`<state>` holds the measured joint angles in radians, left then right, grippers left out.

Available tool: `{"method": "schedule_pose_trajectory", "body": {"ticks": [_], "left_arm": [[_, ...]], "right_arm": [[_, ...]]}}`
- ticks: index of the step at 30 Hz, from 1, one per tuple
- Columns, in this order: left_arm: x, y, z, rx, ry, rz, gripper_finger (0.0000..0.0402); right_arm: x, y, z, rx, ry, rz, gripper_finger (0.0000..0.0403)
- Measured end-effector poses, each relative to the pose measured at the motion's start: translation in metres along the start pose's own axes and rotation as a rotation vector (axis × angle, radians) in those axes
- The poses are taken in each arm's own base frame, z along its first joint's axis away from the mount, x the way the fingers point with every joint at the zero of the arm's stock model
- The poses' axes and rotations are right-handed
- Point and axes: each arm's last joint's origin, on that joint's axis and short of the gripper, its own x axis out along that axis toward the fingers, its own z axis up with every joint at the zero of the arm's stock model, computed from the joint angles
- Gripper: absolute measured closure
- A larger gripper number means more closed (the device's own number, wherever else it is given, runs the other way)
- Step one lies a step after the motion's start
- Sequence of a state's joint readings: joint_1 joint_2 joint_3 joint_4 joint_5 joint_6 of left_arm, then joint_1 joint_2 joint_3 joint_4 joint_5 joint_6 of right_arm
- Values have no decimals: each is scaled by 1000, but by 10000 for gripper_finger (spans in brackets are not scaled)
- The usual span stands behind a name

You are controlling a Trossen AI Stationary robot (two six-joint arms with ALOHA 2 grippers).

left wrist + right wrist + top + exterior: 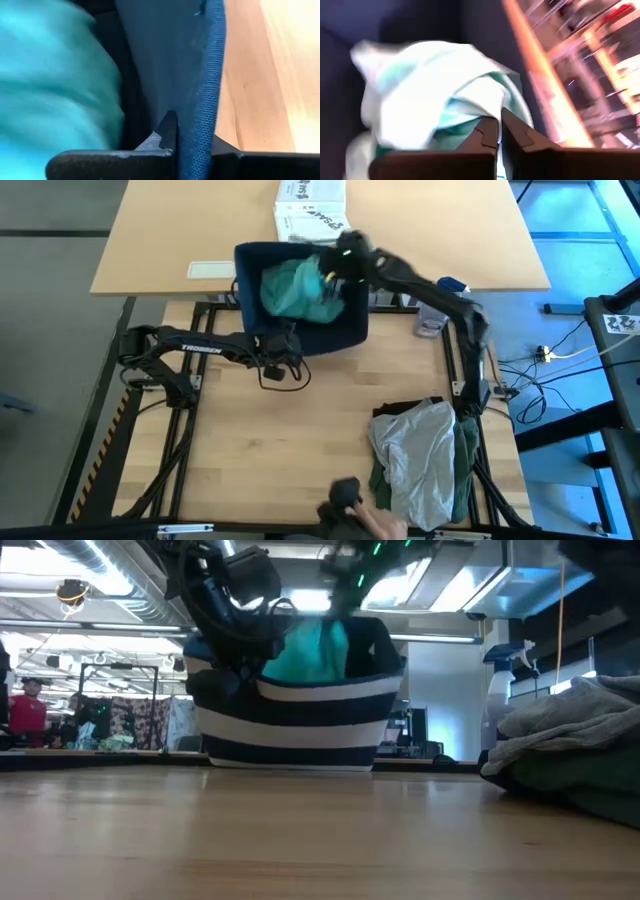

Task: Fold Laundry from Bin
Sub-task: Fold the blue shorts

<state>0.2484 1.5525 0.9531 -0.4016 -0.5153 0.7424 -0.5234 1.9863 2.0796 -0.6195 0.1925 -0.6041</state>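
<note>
Inside the boxy navy fabric bin [345,330] with white stripes, the right gripper [335,268] is clenched on the crumpled teal-green cloth garment [295,288] while the left gripper [282,352] pinches the bin's near wall, so a straight upward lift should clear the rim cleanly.

teal garment [295,288], navy white-striped bin [300,725]

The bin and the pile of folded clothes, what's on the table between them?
Nothing: in the high view, bare wood runs from the bin to the grey-topped pile. The low view shows the same.
</note>
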Motion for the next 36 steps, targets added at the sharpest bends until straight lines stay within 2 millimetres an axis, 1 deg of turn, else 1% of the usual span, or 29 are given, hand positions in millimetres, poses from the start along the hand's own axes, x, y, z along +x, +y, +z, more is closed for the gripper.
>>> {"method": "schedule_pose_trajectory", "body": {"ticks": [4, 7, 10, 12, 13, 15, 22, 26, 32, 36], "left_arm": [[-7, 9, -6, -29, -10, 24, 401], [-12, 18, -13, -39, -18, 48, 401], [-17, 30, -20, -48, -24, 83, 401], [-20, 40, -27, -54, -30, 112, 401], [-21, 45, -30, -52, -32, 122, 401], [-23, 59, -38, -64, -38, 141, 401], [-22, 113, -69, -179, -96, 161, 401], [-19, 138, -89, -235, -86, 203, 401], [-10, 166, -120, -301, -63, 239, 401], [-4, 173, -136, -336, -53, 231, 401]], "right_arm": [[-71, -13, 32, 12, -175, -95, 401], [-123, -17, 50, 12, -315, -151, 401], [-173, -22, 60, 31, -433, -197, 401], [-200, -22, 63, 37, -488, -212, 402], [-209, -21, 64, 38, -505, -210, 402], [-223, -17, 66, 35, -539, -196, 402], [-259, -1, 76, -1, -664, -150, 402], [-275, 8, 83, -31, -739, -164, 403], [-291, 18, 91, -62, -797, -201, 403], [-296, 26, 94, -94, -798, -209, 403]]}}
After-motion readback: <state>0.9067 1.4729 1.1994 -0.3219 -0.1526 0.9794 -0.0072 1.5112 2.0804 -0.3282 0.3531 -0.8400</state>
